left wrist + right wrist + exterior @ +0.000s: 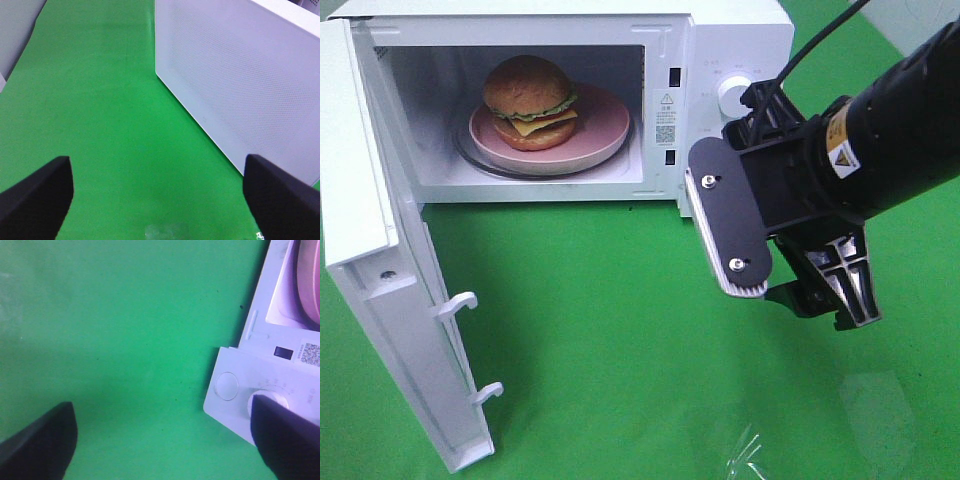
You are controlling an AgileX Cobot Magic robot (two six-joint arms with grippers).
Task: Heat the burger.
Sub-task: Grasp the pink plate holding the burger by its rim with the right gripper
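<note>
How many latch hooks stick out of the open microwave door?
2. Both sit on the inner edge of the door: the upper hook partway down, the lower hook nearer the bottom corner. None appear to be hidden.

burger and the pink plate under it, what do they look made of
The burger: likely a plastic or rubber replica, since the bun shines evenly and the cheese edge is neatly square; real food cannot be ruled out.
The pink plate: smooth, evenly coloured, soft sheen; ceramic or melamine, the look leaves it open.
</note>
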